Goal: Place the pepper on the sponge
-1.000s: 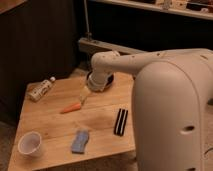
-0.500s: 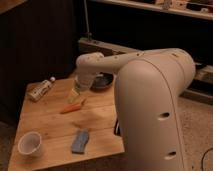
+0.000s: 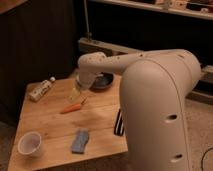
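Note:
The orange-red pepper (image 3: 72,107) lies on the wooden table (image 3: 47,122) near its middle, its tip pointing left. The blue-grey sponge (image 3: 80,141) lies flat closer to the front edge, a hand's width below the pepper and apart from it. My gripper (image 3: 75,94) hangs at the end of the white arm, well above the pepper's right end, pointing down at it. Nothing is seen held in it.
A white cup (image 3: 30,144) stands at the front left corner. A small bottle (image 3: 42,89) lies on its side at the back left. A dark bowl (image 3: 102,81) sits at the back behind the arm. A black ridged block (image 3: 119,123) is partly hidden by the arm at the right edge.
The arm has swung further left, bringing the gripper over the pepper's right end. More of the table's right side is now covered. The objects have not moved.

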Controlling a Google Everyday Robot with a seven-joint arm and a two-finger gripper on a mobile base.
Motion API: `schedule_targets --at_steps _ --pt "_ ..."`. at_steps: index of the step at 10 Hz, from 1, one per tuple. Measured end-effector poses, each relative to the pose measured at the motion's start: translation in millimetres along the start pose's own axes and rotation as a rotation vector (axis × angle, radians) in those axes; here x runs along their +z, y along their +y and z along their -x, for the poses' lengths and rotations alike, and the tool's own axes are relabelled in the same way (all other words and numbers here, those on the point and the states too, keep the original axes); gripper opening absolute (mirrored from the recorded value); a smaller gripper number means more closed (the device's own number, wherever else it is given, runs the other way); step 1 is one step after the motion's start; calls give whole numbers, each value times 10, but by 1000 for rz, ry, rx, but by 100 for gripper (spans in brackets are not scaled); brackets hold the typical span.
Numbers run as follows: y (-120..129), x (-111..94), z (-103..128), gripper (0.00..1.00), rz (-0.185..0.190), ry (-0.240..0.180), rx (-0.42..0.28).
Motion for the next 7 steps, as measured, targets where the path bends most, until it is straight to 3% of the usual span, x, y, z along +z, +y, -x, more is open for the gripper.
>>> schedule_targets --at_steps 3,7 --pt "36 380 251 80 28 -50 -183" --pt "101 568 201 80 62 -69 -248"
